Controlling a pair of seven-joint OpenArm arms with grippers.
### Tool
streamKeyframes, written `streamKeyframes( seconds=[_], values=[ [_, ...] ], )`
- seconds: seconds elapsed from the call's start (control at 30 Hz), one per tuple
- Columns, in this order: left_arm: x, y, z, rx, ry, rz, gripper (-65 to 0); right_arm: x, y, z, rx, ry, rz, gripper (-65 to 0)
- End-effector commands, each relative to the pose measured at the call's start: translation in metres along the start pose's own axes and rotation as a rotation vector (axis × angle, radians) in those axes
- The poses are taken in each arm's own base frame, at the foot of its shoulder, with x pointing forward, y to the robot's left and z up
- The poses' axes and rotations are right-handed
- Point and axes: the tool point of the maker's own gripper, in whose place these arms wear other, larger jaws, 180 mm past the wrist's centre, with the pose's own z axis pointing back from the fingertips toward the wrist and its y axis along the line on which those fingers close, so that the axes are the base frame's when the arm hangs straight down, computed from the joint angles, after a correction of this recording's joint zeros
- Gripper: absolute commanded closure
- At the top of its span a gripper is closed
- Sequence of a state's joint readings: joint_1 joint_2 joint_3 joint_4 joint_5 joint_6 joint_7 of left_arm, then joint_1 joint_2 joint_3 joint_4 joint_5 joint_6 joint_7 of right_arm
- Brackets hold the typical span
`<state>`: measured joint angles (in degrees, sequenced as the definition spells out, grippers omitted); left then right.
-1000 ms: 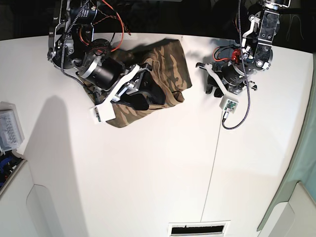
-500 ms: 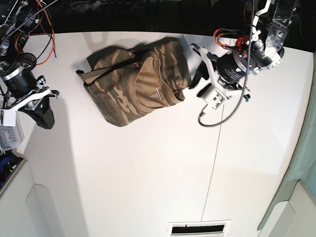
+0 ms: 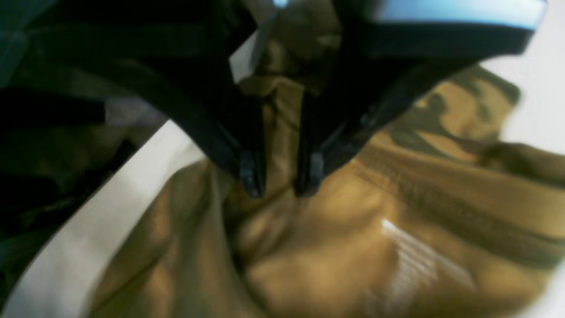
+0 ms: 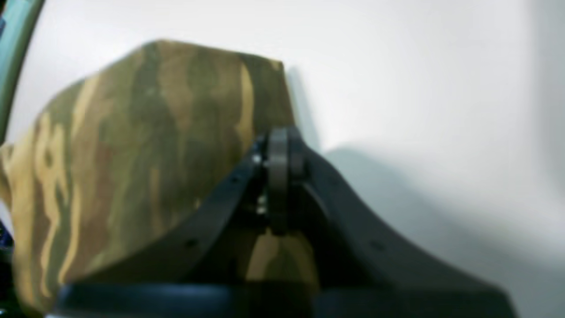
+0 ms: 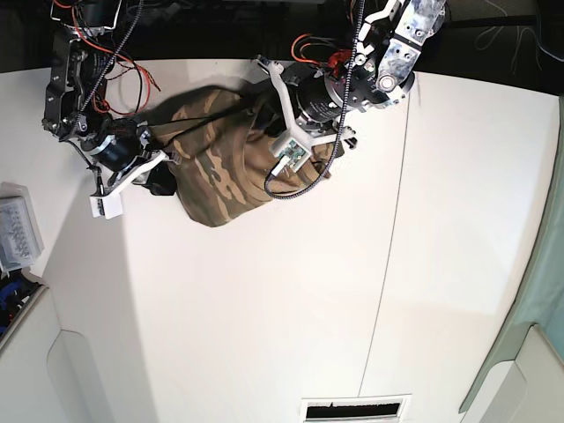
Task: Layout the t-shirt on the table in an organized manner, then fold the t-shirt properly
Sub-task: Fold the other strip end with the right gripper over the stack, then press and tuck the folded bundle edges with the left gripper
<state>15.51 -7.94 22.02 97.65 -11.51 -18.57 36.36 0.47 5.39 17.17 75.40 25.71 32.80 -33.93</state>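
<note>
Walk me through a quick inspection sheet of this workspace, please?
Surface: white table, a thin dark seam running across it.
Job's things: camouflage t-shirt, bunched in a heap near the far edge, not laid out.
Clutter: clear plastic box at the side.
Grippers: left gripper fingertips slightly apart astride a ridge of cloth, grip unclear; right gripper shut at the shirt's edge, unclear whether it pinches cloth.
Cables: black cable looping over the shirt; red wires on the other arm.
Surroundings: teal curtain; slotted vent at the near edge.
</note>
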Motion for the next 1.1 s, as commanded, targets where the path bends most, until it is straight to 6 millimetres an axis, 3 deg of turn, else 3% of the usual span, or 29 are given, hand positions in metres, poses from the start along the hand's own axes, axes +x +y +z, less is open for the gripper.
streamKeyframes(
  seconds=[0.0,0.1,0.23,0.43,0.63,0.73,0.87,1.07],
  values=[
    [-0.002,0.003,-0.001,0.006,0.003,-0.005,-13.3,0.011,0.001,0.001,0.009,-0.029,0.016,0.0],
    [-0.024,0.018,-0.002,0.037,0.067,-0.031,-13.3,0.001,0.002,0.001,0.012,-0.01,0.005,0.0],
    [-0.021,0.052,0.005,0.102,0.084,-0.114,-13.3,-0.015,0.002,0.005,0.018,0.024,-0.021,0.0],
    [0.011,0.09,-0.003,0.137,0.058,-0.195,-13.3,-0.045,0.019,0.015,0.095,0.034,-0.152,0.0],
    [0.049,0.116,-0.024,0.161,0.015,-0.202,-13.3,-0.071,0.056,0.015,0.144,0.034,-0.224,0.0],
    [0.062,0.126,-0.02,0.179,0.012,-0.225,-13.3,-0.061,0.062,0.023,0.144,0.0,-0.193,0.0],
    [0.093,0.133,-0.002,0.211,-0.058,-0.272,-13.3,-0.023,0.056,0.041,0.111,-0.102,-0.123,0.0],
    [0.124,0.153,0.038,0.306,-0.154,-0.307,-13.3,0.025,0.024,0.054,0.0,-0.212,-0.06,0.0]
  ],
)
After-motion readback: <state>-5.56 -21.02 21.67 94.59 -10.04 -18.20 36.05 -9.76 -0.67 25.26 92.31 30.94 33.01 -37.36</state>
